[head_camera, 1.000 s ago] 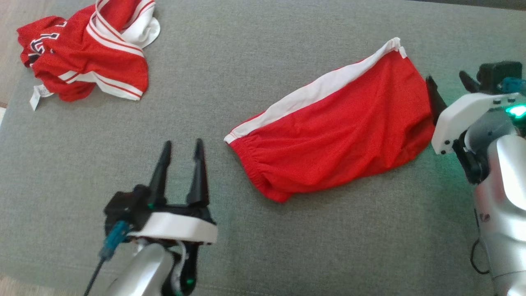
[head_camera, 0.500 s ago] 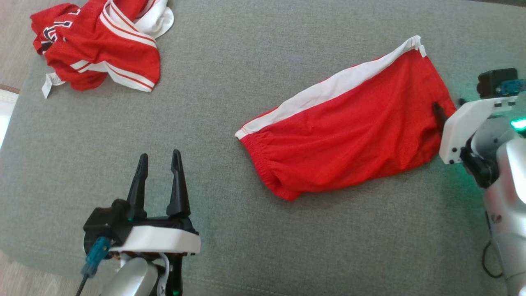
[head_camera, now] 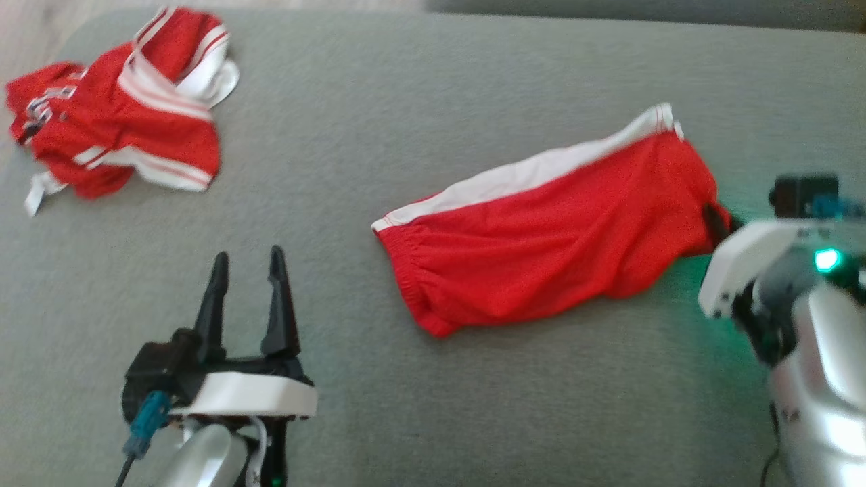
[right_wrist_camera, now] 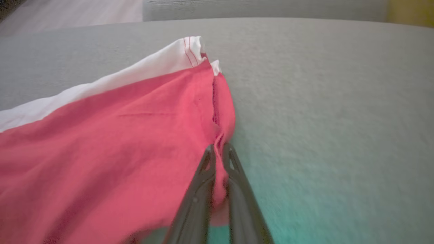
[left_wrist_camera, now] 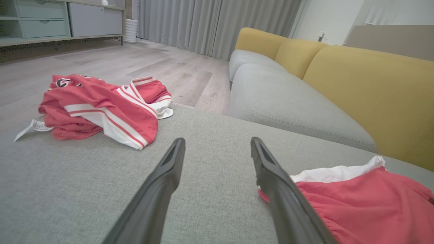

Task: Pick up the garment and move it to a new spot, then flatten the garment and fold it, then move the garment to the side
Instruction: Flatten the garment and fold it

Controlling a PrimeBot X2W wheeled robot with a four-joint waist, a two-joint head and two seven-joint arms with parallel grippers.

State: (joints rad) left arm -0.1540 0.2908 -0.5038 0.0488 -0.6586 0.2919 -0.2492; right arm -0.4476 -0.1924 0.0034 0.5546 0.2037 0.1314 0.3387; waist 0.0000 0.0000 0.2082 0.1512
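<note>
Right claw pinches red shorts, apparently their hem.

Garments: two, the red shorts and the crumpled red jersey.
Hands: two, the left hand and the right hand.
Fingers: two dark fingers on each hand, four in all.
Tags: one white tag, at the jersey's edge.
Back cushions: three yellow cushions.
</note>
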